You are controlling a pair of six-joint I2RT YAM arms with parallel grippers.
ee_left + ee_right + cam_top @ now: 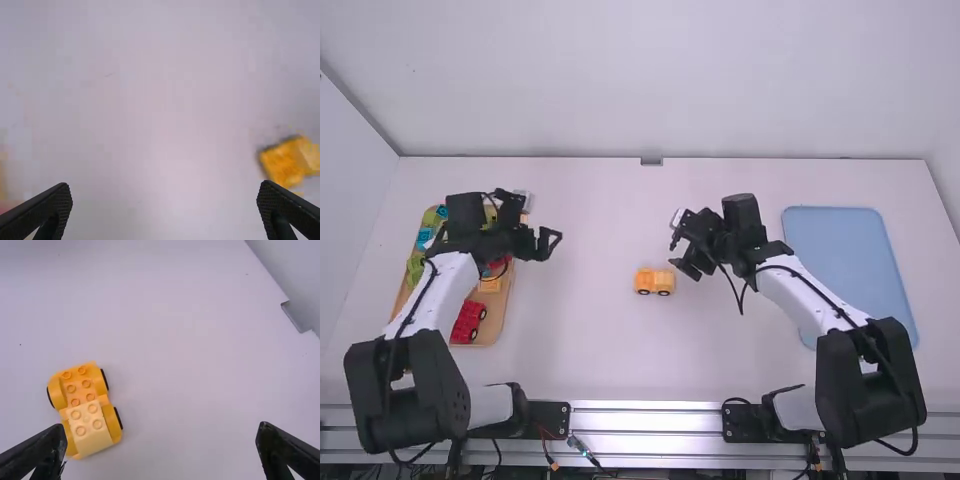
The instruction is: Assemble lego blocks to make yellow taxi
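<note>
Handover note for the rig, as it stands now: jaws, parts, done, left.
Left gripper: jaws open, empty, beside the block tray.
Right gripper: jaws open, empty, close to the yellow build.
Parts: wheeled yellow base upright mid-table; red car and other pieces in the block tray; blue tray at the right.
Done: paler yellow block sits on one end of the base.
Left: other end has bare studs; can't tell if more blocks go on. Probably check the target design first.

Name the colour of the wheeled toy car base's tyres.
Black, seen best in the right wrist view.
</note>
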